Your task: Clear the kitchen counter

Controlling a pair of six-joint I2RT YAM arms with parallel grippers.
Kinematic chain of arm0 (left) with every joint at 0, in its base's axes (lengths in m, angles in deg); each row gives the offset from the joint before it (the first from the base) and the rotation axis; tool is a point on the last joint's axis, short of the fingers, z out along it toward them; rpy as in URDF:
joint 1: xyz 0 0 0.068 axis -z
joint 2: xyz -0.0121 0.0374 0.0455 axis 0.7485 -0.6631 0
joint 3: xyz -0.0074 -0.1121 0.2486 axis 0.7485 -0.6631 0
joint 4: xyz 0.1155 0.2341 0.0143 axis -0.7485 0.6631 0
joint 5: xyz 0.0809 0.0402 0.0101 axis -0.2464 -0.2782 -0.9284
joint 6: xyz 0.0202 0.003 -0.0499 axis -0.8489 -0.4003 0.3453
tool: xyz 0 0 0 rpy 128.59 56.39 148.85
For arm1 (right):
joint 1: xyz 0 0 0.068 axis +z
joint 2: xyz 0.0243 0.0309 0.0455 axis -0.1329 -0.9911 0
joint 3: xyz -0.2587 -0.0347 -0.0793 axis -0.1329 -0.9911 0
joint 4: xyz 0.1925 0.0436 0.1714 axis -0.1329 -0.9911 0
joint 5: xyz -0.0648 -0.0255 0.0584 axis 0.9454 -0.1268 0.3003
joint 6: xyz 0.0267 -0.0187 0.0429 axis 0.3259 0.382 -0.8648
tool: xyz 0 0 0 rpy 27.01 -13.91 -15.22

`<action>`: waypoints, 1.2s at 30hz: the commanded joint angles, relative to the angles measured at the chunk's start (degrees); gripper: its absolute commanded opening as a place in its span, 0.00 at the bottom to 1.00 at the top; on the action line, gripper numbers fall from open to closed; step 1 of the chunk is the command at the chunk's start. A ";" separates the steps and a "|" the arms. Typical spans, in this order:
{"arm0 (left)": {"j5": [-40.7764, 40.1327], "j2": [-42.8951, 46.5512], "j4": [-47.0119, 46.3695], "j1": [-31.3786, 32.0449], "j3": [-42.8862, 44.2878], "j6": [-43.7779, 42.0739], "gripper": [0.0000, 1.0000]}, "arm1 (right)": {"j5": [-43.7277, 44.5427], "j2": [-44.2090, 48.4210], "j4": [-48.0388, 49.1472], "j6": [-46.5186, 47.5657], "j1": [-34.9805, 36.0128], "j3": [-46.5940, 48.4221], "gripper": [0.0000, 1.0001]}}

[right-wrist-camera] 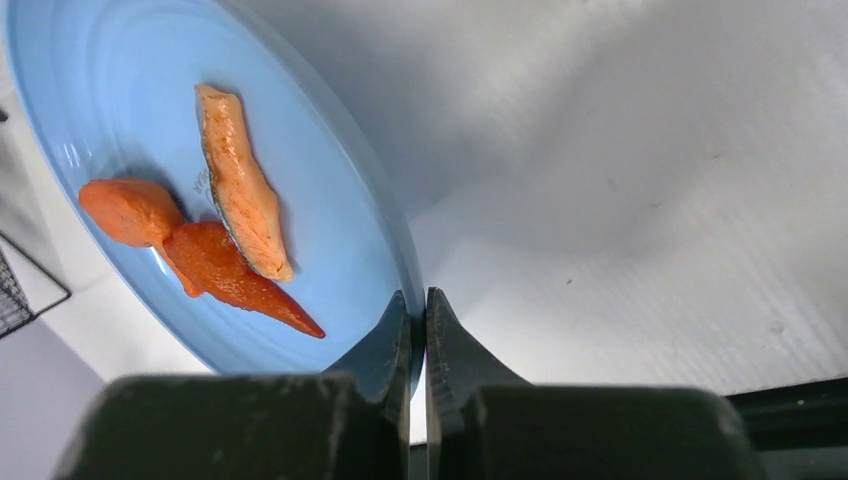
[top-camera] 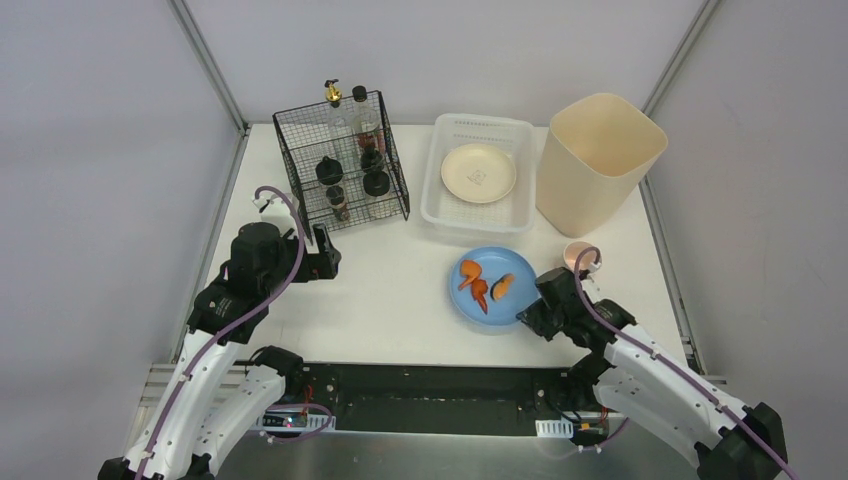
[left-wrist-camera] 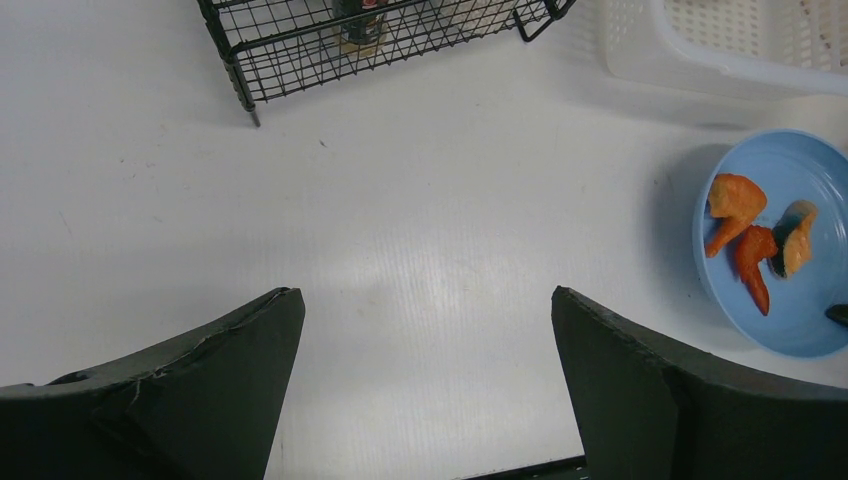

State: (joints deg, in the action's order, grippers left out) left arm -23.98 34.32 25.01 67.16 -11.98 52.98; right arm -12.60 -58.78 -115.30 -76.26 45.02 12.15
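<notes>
A blue plate [top-camera: 492,300] with orange food pieces [top-camera: 478,285] sits on the white kitchen counter [top-camera: 390,290] in front of the white basket. My right gripper [top-camera: 527,318] is shut on the plate's near-right rim; the right wrist view shows both fingers [right-wrist-camera: 440,330] pinching the rim of the plate [right-wrist-camera: 330,170]. My left gripper [top-camera: 325,255] is open and empty over bare counter near the wire rack; in the left wrist view its fingers [left-wrist-camera: 620,360] stand wide apart, with the plate [left-wrist-camera: 800,300] at the right.
A black wire rack [top-camera: 343,160] with bottles and jars stands at the back left. A white slotted basket [top-camera: 440,190] holds a cream plate [top-camera: 478,172]. A tall beige bin [top-camera: 595,160] stands at the back right, a small pink cup [top-camera: 578,255] in front of it.
</notes>
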 commanded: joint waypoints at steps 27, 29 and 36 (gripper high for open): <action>-1.85 -0.51 -0.45 -0.23 0.46 0.13 0.99 | -9.84 -26.53 -4.55 20.73 1.70 47.29 0.00; -1.96 -0.42 -0.46 -0.24 0.51 0.17 0.99 | -11.30 -28.77 -4.96 22.29 -1.18 50.26 0.00; -1.62 -0.86 -0.49 -0.23 0.51 0.12 0.99 | -18.17 -36.49 -7.58 26.37 -12.92 60.55 0.00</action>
State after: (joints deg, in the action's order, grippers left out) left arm -25.31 33.93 25.01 67.16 -11.98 52.98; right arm -25.56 -92.81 -122.30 -53.33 37.26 65.72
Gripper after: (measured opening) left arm 0.990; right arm 0.031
